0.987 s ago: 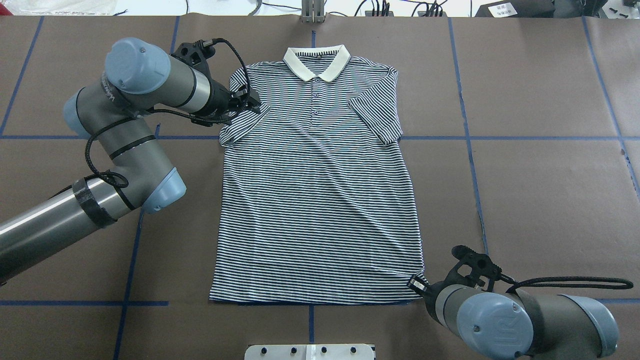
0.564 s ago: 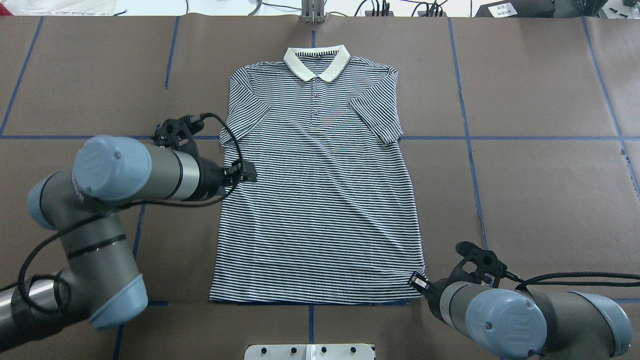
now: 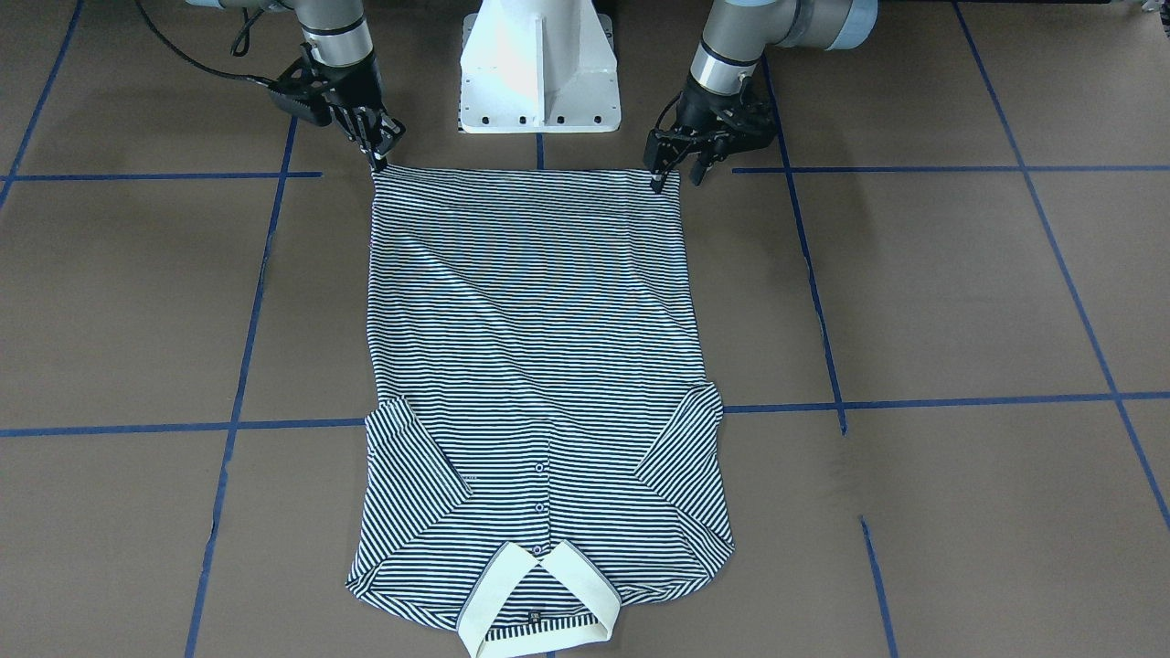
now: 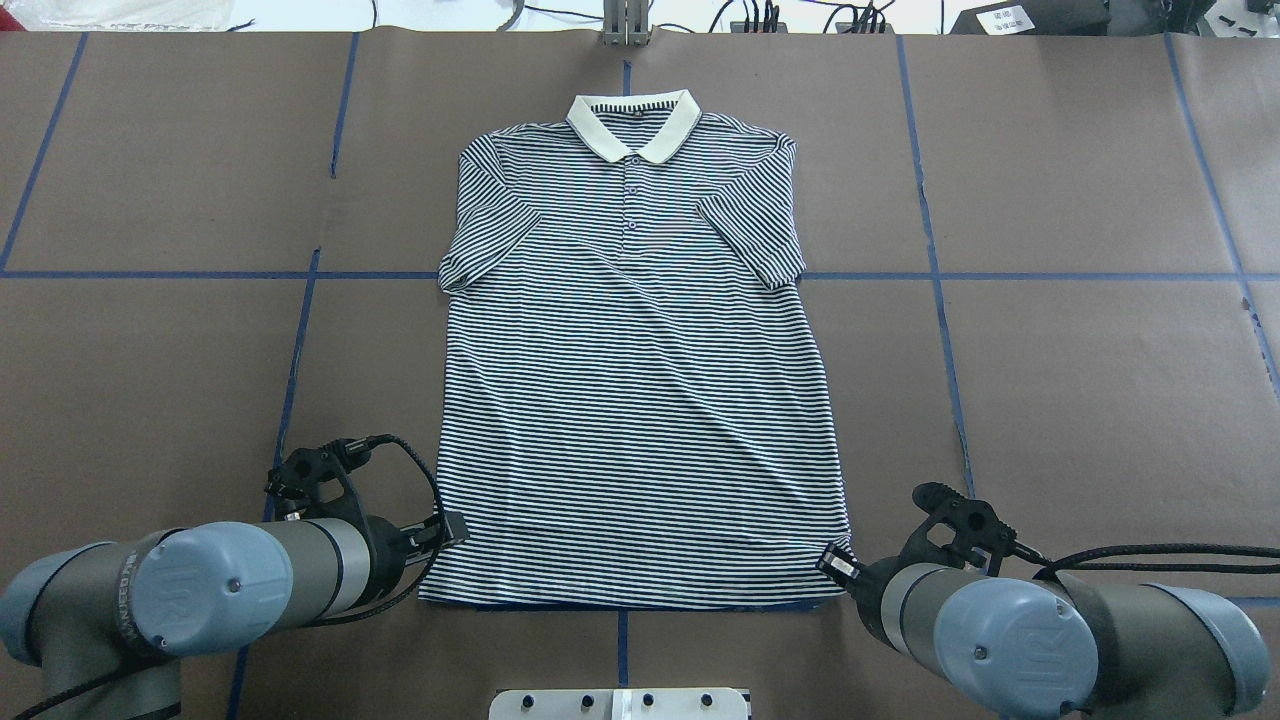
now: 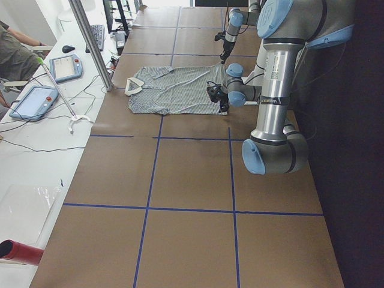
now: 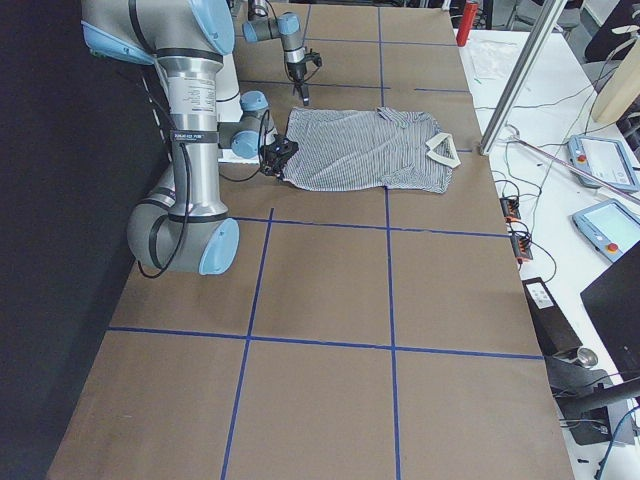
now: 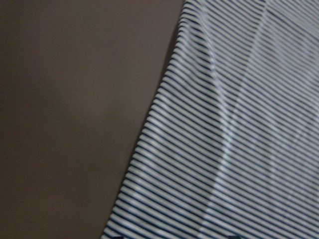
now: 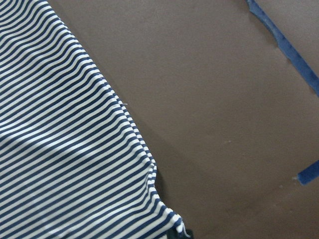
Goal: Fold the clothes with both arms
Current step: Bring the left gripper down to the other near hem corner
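Across the middle of the brown surface (image 4: 1050, 400) lies one polo shirt (image 4: 640, 400), spread flat and face up. Its single cream collar (image 4: 632, 125) is at the far end from the robot and its hem (image 4: 630, 598) at the near end. Both sleeves (image 3: 407, 466) appear turned in over the chest, so the outline is close to a plain rectangle; I judge that tidying done. No fold of the body shows yet, so the hem-to-collar folding is all left to do. Three buttons (image 3: 539, 505) can be counted on the placket. At the hem corners sit two end effectors, one each. The right end effector (image 3: 377, 155) is drawn narrow and seems to pinch its corner, where the cloth puckers toward it. The left end effector (image 3: 677, 175) stands wide, one tip at the other corner and nothing gripped. Behind them reach two arms, the left arm (image 4: 200, 590) and the right arm (image 4: 1010, 635), with one white pedestal base (image 3: 539, 73) between them. Blue tape lines (image 4: 1000, 275) mark the surface into squares all round.
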